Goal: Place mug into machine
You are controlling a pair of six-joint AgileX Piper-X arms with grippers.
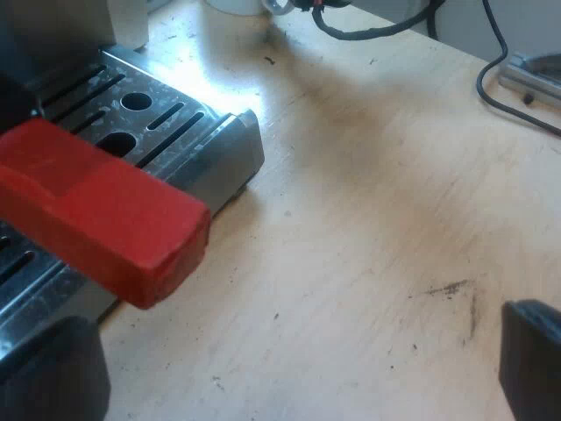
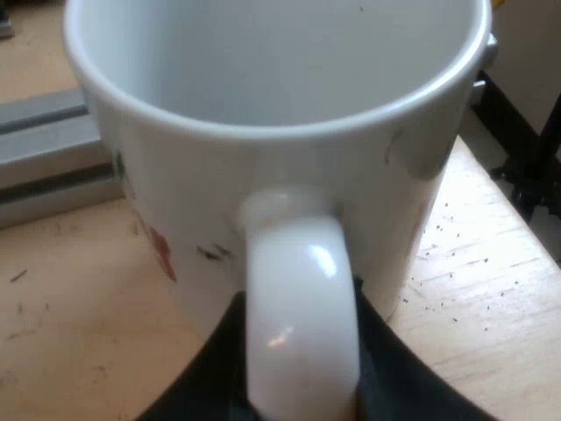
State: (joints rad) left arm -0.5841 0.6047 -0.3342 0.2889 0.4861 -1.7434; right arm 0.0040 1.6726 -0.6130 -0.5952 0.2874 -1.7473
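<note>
An empty white mug [image 2: 280, 114] stands upright very close in the right wrist view, its handle [image 2: 302, 307] pointing toward the camera. My right gripper [image 2: 302, 390] is shut on that handle, with a black finger [image 2: 206, 377] on either side of it. In the left wrist view the red end of the holder's handle [image 1: 105, 210] juts out over the machine's slotted metal drip tray [image 1: 175, 132]. My left gripper [image 1: 298, 381] is open over the wooden table beside the tray, holding nothing. One fingertip [image 1: 53, 373] is below the red end.
The wooden table [image 1: 377, 219] stretches away from the tray's corner. Black cables [image 1: 491, 83] lie at its far edge by a metal rail [image 1: 530, 74]. Beside the mug there is a grey metal rail [image 2: 44, 149] and a black frame [image 2: 526, 167].
</note>
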